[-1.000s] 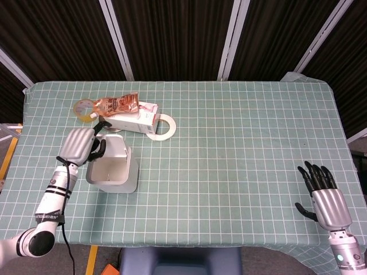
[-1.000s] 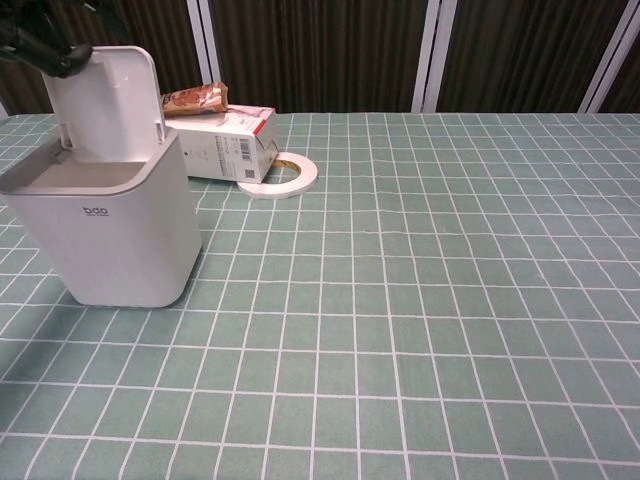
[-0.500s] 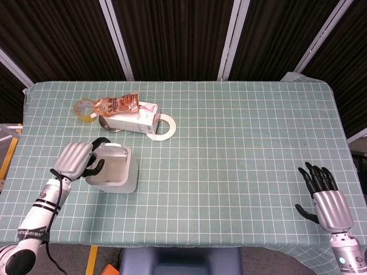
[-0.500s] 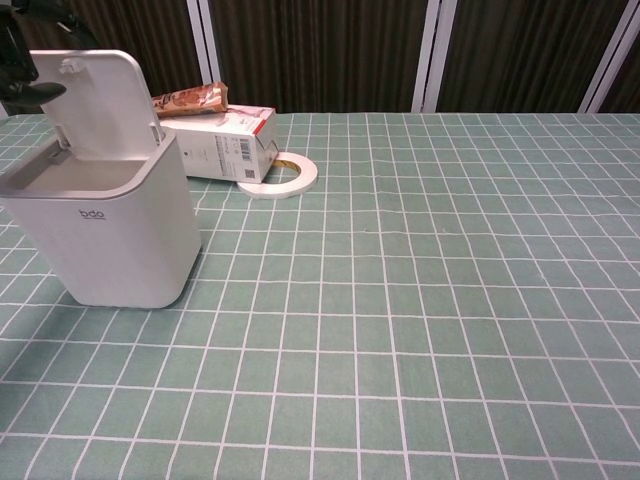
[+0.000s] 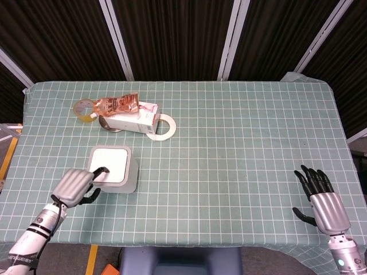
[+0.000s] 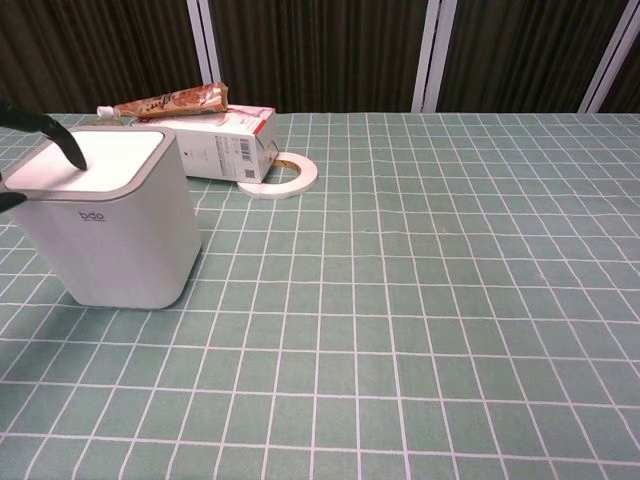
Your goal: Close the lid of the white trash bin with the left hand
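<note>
The white trash bin (image 5: 129, 177) (image 6: 110, 230) stands at the left of the table, and its lid (image 5: 110, 165) (image 6: 105, 158) lies flat down on it. My left hand (image 5: 76, 186) is at the bin's front-left corner. One dark fingertip (image 5: 102, 170) (image 6: 55, 138) rests on the lid's near edge, and another finger shows lower at the bin's side; the hand holds nothing. My right hand (image 5: 320, 197) hovers near the table's front right with its fingers spread and nothing in it; the chest view does not show it.
Behind the bin lie a white carton (image 5: 135, 120) (image 6: 225, 145), a brown snack pouch (image 5: 117, 104) (image 6: 170, 100) on top of it, a yellow tape roll (image 5: 86, 110) and a white ring (image 5: 162, 127) (image 6: 285, 175). A green checked cloth (image 5: 246, 149) covers the table.
The lid stood upright a second ago and has swung down flat. My left hand came back toward the front edge with it. The right hand has barely moved.
</note>
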Robot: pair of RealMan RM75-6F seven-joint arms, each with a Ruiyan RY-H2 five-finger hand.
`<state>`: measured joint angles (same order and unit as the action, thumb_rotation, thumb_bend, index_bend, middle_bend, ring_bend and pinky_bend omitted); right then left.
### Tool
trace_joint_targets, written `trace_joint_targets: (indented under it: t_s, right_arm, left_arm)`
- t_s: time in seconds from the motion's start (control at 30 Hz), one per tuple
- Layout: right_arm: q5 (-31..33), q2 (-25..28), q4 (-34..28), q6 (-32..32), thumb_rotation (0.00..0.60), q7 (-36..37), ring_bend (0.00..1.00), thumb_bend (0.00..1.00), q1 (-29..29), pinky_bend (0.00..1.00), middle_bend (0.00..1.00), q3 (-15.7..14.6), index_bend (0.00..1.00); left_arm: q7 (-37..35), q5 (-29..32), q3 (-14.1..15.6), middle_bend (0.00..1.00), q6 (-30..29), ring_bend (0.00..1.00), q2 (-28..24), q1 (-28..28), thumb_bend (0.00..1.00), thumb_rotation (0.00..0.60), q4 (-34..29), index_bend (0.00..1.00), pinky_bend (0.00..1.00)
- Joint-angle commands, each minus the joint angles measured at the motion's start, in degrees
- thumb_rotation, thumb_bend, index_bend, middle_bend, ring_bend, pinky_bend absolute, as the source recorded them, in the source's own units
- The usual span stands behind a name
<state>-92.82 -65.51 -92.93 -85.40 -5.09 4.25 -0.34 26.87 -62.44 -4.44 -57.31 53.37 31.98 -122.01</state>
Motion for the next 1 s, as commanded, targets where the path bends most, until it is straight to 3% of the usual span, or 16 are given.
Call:
trace_joint_targets:
  t_s: [0.03, 0.23, 0.37, 0.53, 0.63, 0.67, 0.73, 0.77, 0.8, 0.83, 0.9, 1.0]
  right_arm:
    - [0.1, 0.1, 0.0, -0.2, 0.600, 0.2, 0.00, 0.30, -0.1, 0.00, 0.00, 0.1, 0.00]
    - [0.5, 0.0, 0.0, -0.2, 0.600, 0.1, 0.00, 0.30, -0.1, 0.00, 0.00, 0.3, 0.00]
    - [0.6, -0.1, 0.0, 0.1, 0.600, -0.2, 0.00, 0.30, -0.1, 0.00, 0.00, 0.3, 0.00]
    - [0.5, -0.3, 0.0, 0.8, 0.600, -0.8, 0.00, 0.30, 0.1, 0.00, 0.00, 0.0, 0.00]
    - [0.3, -0.4, 0.0, 1.0, 0.600, -1.0, 0.00, 0.30, 0.1, 0.00, 0.00, -0.2, 0.00]
    - [0.2, -0.4, 0.0, 1.0, 0.600, -1.1, 0.00, 0.30, 0.1, 0.00, 0.00, -0.3, 0.00]
    - [0.1, -0.5, 0.1, 1.1, 0.600, -1.4, 0.00, 0.30, 0.1, 0.00, 0.00, -0.4, 0.00]
    - [0.1, -0.7, 0.1, 1.2, 0.600, -1.6, 0.00, 0.30, 0.2, 0.00, 0.00, -0.4, 0.00]
    - [0.1, -0.8, 0.2, 1.3, 0.600, -1.8, 0.00, 0.30, 0.2, 0.00, 0.00, -0.5, 0.00]
    - [0.2, -1.0, 0.3, 1.5, 0.600, -2.0, 0.00, 0.30, 0.2, 0.00, 0.00, -0.5, 0.00]
    - [0.4, -1.5, 0.6, 1.9, 0.600, -2.8, 0.00, 0.30, 0.3, 0.00, 0.00, -0.4, 0.00]
    - [0.6, -2.2, 1.0, 2.7, 0.600, -3.7, 0.00, 0.30, 0.6, 0.00, 0.00, -0.5, 0.00]
  left_arm:
    - [1.2, 0.7, 1.2, 1.00, 1.6, 1.00, 1.7, 0.9, 0.48, 0.600, 1.4, 0.24, 1.00]
    - [0.1, -0.9, 1.2, 1.00, 0.1, 1.00, 2.9, 0.9, 0.48, 0.600, 2.1, 0.23, 1.00]
    - [-6.0, -10.8, 0.4, 1.00, -7.2, 1.00, 2.6, -2.8, 0.48, 0.600, 1.6, 0.13, 1.00]
    - [-11.3, -24.5, 2.5, 0.99, -17.6, 0.99, 0.8, -8.7, 0.48, 0.600, 3.2, 0.02, 1.00]
    - [-13.9, -31.1, 5.6, 0.87, -23.5, 0.87, 0.7, -13.3, 0.48, 0.600, 7.0, 0.02, 0.99]
    - [-15.0, -33.6, 7.0, 0.78, -25.6, 0.75, 1.3, -15.0, 0.48, 0.600, 9.5, 0.01, 0.93]
    - [-17.4, -36.6, 9.1, 0.48, -29.1, 0.41, 3.4, -18.0, 0.48, 0.600, 15.0, 0.01, 0.59]
    - [-19.4, -37.5, 9.6, 0.28, -32.3, 0.20, 6.0, -20.2, 0.48, 0.600, 19.5, 0.01, 0.32]
    - [-20.8, -37.6, 9.8, 0.15, -34.6, 0.08, 8.4, -21.8, 0.47, 0.600, 22.9, 0.00, 0.14]
    - [-22.7, -37.4, 10.0, 0.05, -36.6, 0.01, 10.8, -23.4, 0.47, 0.600, 26.6, 0.00, 0.04]
    - [-27.5, -35.4, 10.1, 0.00, -39.5, 0.00, 15.5, -26.3, 0.45, 0.600, 33.7, 0.02, 0.00]
    - [-27.3, -37.2, 9.8, 0.00, -40.2, 0.00, 16.1, -26.3, 0.44, 0.600, 37.0, 0.03, 0.00]
